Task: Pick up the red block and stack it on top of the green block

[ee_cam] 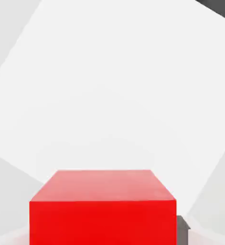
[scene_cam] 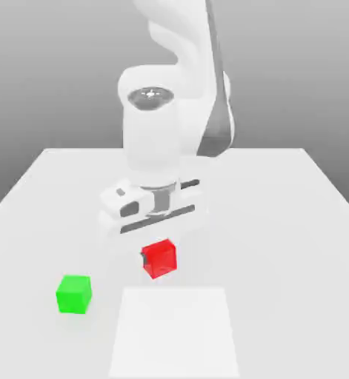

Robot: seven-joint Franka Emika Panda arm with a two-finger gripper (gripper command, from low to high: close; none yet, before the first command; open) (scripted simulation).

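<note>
The red block [scene_cam: 160, 258] sits just below the middle of the exterior view, a small bright red cube with flat, glossy faces, turned at an angle so that its edges run aslant. In the hand view its nearest face is a deep, even red, while the adjoining face is paler and pinkish. The gripper [scene_cam: 159, 259] pinches it between its fingers, a dark pad against one side. The green block [scene_cam: 73, 294], a plain bright green cube, rests on the white table [scene_cam: 281, 259] at lower left, apart from the red one.
</note>
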